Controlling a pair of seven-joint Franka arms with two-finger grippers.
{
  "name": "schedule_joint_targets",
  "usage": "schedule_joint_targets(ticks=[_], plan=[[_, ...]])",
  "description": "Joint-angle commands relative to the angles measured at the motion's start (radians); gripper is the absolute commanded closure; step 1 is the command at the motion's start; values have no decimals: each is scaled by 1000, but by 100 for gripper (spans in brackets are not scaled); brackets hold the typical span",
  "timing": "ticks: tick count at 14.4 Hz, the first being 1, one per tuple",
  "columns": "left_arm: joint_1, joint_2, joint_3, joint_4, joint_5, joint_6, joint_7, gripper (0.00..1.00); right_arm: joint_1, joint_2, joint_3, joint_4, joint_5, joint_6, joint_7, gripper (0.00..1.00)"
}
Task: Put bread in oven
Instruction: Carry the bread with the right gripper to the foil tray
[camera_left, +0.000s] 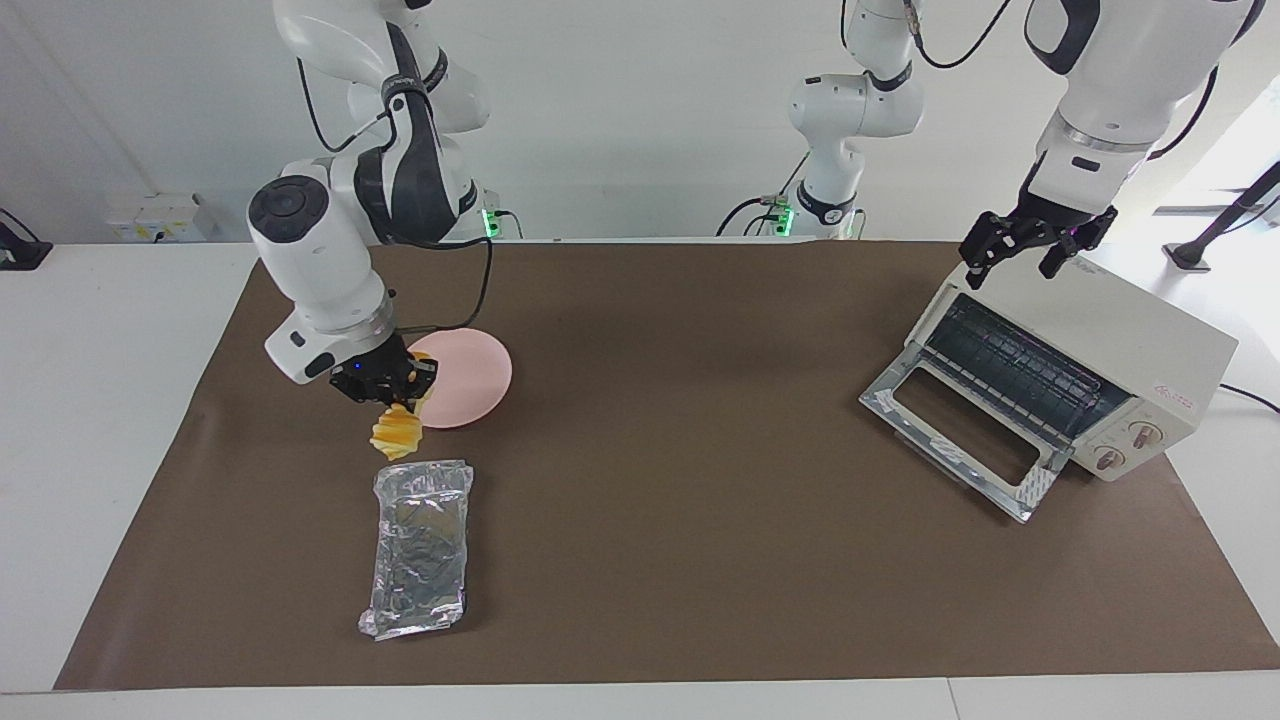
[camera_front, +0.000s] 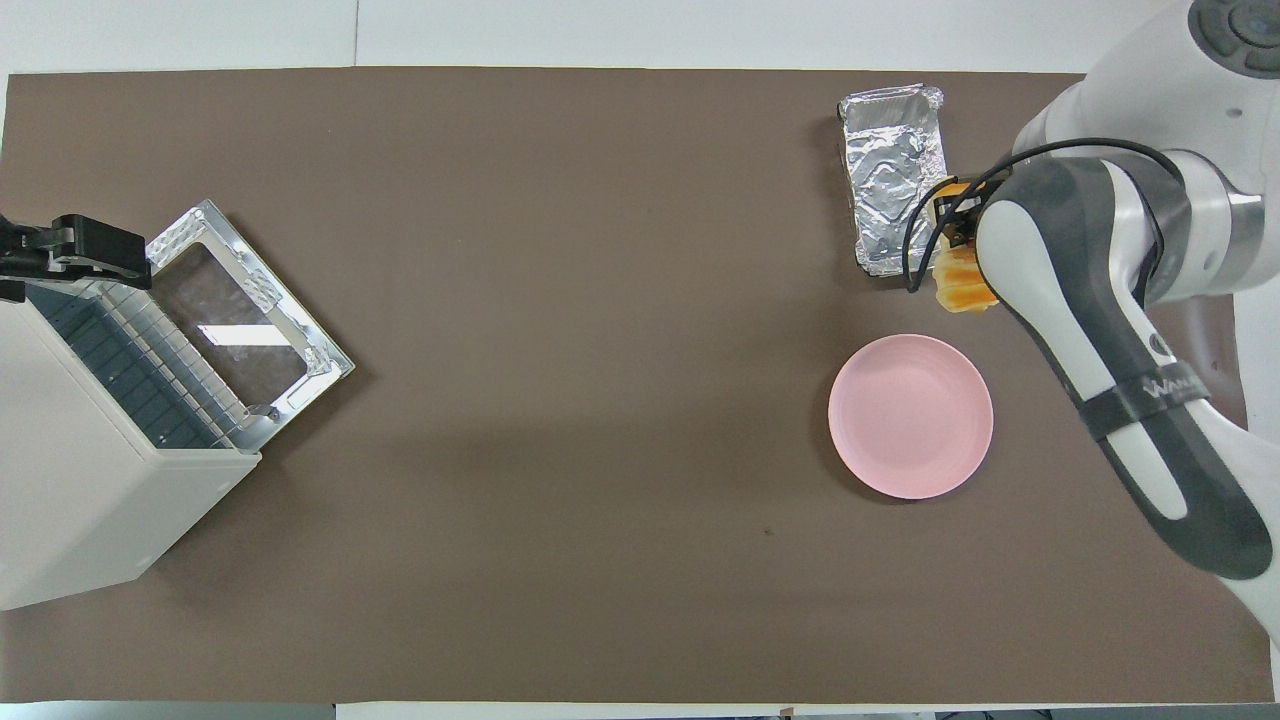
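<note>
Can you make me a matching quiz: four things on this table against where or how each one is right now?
Things:
1. bread
2. plate
3. oven
4. foil tray

States:
A. door dropped open
B. bare, pink, on the mat
C. hanging in the air from the right end effector
D. farthest from the robots, silver

Pairs: 1-C, 2-B, 3-A, 4-D
</note>
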Motion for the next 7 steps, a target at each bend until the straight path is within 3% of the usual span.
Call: schedule_joint_targets(ticks=[1, 7], plan=[[8, -22, -2, -23, -14, -6, 1, 0, 4, 211, 7, 280, -19, -86, -35, 100], [6, -22, -2, -25, -14, -6, 1, 0, 14, 335, 5, 362, -69, 7, -127, 100]])
